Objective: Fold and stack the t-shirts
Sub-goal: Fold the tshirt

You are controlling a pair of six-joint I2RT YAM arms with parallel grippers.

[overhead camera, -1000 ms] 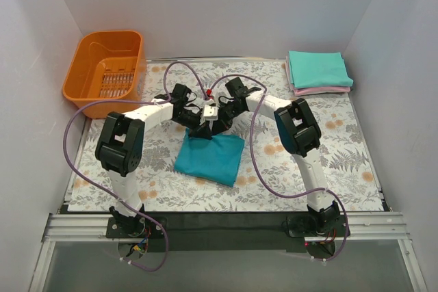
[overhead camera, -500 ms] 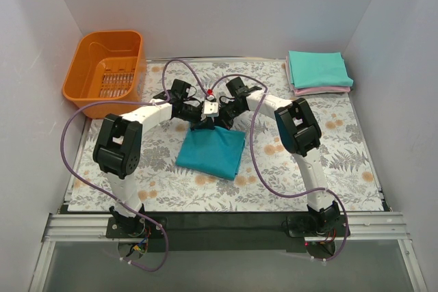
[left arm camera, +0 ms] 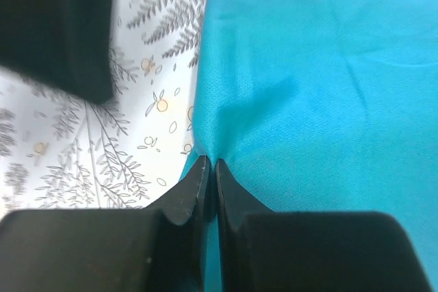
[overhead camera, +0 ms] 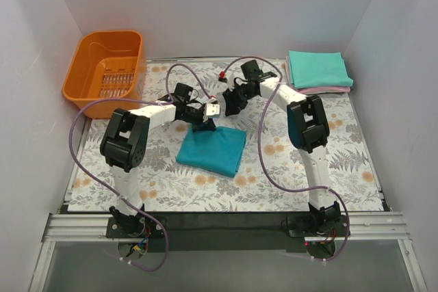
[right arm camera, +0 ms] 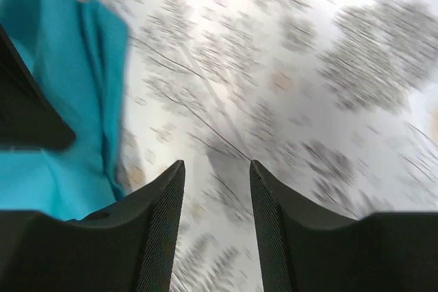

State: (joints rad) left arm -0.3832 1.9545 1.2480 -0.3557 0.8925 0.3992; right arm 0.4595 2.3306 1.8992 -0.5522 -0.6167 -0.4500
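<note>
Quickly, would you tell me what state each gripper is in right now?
Left gripper: closed, fingers pinching the edge of the deep teal-blue t-shirt.
Right gripper: open, holding nothing.

I see a fern-print surface (overhead camera: pixel 342 162): deep teal t-shirt (overhead camera: pixel 212 152) folded mid-surface, pink t-shirt (overhead camera: pixel 321 91) under mint t-shirt (overhead camera: pixel 318 68) far right, orange basket (overhead camera: pixel 76 73) far left.
</note>
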